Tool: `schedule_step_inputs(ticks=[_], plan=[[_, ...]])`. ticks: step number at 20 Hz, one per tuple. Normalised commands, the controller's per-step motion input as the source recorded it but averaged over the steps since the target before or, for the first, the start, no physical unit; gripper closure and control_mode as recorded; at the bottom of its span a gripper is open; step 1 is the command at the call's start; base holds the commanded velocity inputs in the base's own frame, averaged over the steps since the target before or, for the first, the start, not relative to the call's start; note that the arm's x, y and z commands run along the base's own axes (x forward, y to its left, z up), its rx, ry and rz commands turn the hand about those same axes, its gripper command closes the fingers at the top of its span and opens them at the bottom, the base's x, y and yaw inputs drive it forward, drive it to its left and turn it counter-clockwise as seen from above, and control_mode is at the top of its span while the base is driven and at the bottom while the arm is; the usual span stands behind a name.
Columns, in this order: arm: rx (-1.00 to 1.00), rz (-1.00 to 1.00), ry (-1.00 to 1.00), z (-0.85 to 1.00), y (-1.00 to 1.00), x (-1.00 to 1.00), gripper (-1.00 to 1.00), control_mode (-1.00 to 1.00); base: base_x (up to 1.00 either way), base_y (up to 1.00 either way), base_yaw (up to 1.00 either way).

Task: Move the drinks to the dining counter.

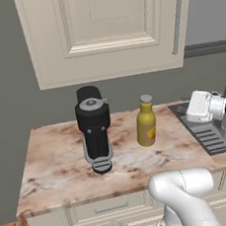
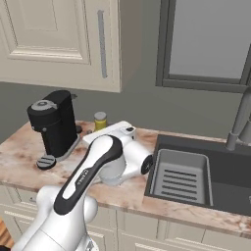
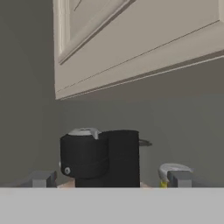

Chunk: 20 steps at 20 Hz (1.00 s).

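One drink, a mustard-yellow bottle [image 1: 146,122] with a grey cap and a red-yellow label, stands upright on the marble counter [image 1: 56,166], right of the black coffee machine [image 1: 94,129]. In the right base view its cap [image 2: 100,119] peeks out behind my arm. My gripper [image 3: 110,179] is open, its fingertips [image 3: 41,178] wide apart and nothing between them. The white hand [image 1: 201,106] hovers over the sink's left edge, to the right of the bottle and apart from it. In the hand view the bottle's cap [image 3: 172,169] sits by the right fingertip. The dining counter is out of view.
A dark sink [image 2: 196,171] with a ribbed drain tray and a grey faucet [image 2: 240,122] lies right of the bottle. A cream wall cabinet [image 1: 105,26] hangs above the counter. My own elbow [image 1: 183,186] rises at the counter's front edge.
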Motion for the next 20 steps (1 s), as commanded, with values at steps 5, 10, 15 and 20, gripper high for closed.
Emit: schedule_step_inputs(ticks=[5, 10, 15, 20], plan=[[-0.03, -0.12, -0.13, -0.14, 0.03, 0.16, -1.0, -1.0, 0.0, 0.0, 0.0], [-0.02, -0.17, -0.13, -0.09, 0.03, 0.0, -1.0, -1.0, 0.0, 0.0, 0.0], [0.0, -0.11, 0.0, 0.0, 0.0, 0.0, -1.0, -1.0, 0.0, 0.0, 0.0], [0.0, 0.0, 0.15, 0.0, 0.0, 0.0, -1.0, -1.0, 0.0, 0.0, 0.0]])
